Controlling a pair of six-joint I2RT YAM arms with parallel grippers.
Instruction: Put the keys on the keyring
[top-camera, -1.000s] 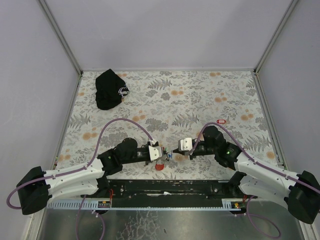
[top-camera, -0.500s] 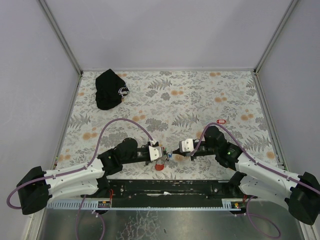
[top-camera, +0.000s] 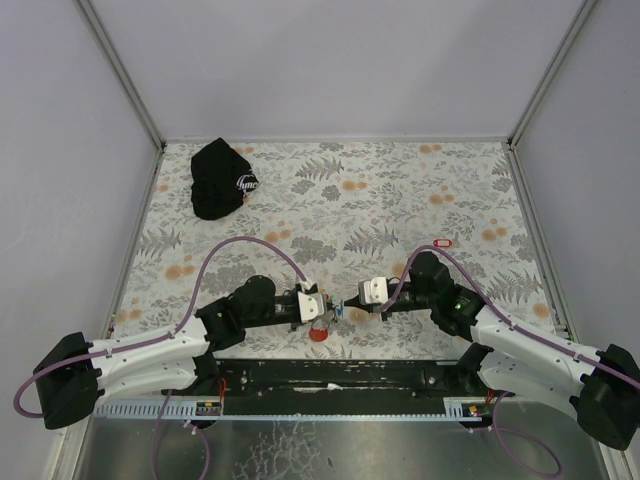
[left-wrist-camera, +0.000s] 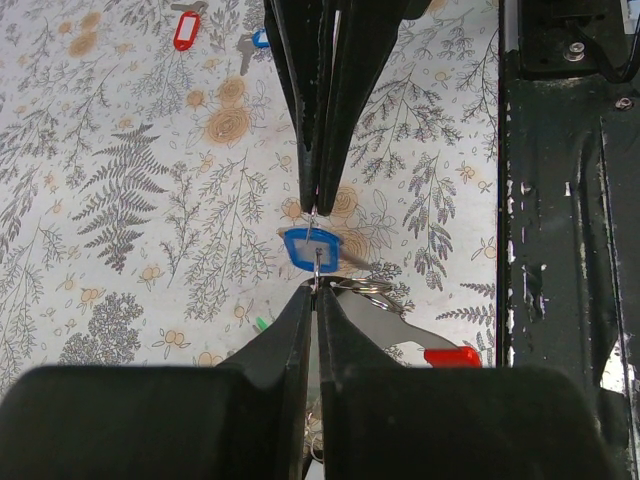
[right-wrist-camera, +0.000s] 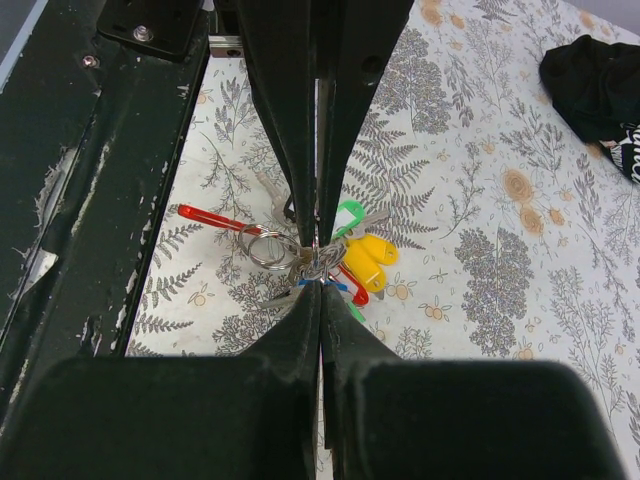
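My right pincer (left-wrist-camera: 315, 205), clamped on the blue key (left-wrist-camera: 310, 247), points straight at my left pincer (left-wrist-camera: 315, 292) gripping the keyring (left-wrist-camera: 368, 291), tips nearly touching.

Keys (right-wrist-camera: 360, 258) near centre; cap (top-camera: 220, 178) far left

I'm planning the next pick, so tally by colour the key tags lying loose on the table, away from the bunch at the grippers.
Red tag: 1
Blue tag: 1, partly hidden
Total: 2
Not counted: the held blue tag.
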